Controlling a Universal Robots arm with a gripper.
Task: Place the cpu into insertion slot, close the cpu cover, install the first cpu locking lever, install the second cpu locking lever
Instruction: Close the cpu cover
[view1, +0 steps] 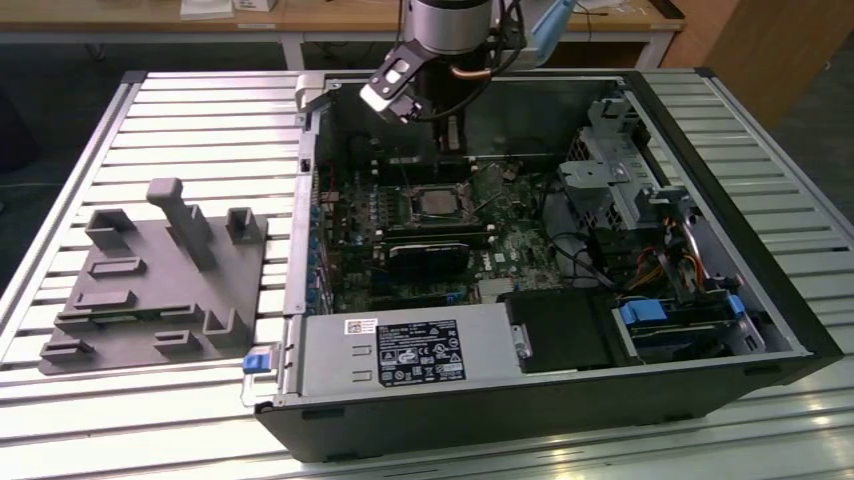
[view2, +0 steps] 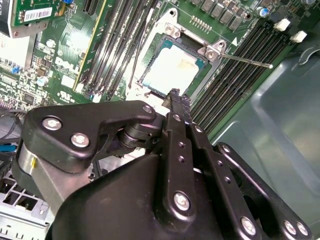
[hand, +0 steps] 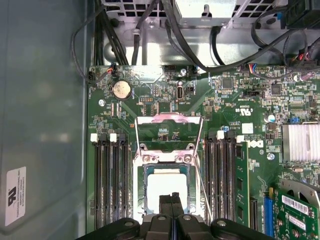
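The arm reaches steeply down into the open computer case, gripper (hand: 171, 199) poised over the cpu (hand: 164, 184), fingers pressed together and empty; the cpu lies in the insertion slot (hand: 147, 190), cpu cover (hand: 170, 119) flipped open

one cpu (hand: 165, 183), one cover (hand: 170, 118), two levers (view2: 246, 60)

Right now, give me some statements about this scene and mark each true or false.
1. The cpu lies in the slot. True.
2. The cover is shut over the cpu. False: it stands swung open beside the slot.
3. The gripper holds the cpu. False: it is shut and empty, by the cpu's edge.
4. A grey fixture lies at the exterior view's left of the case. True.
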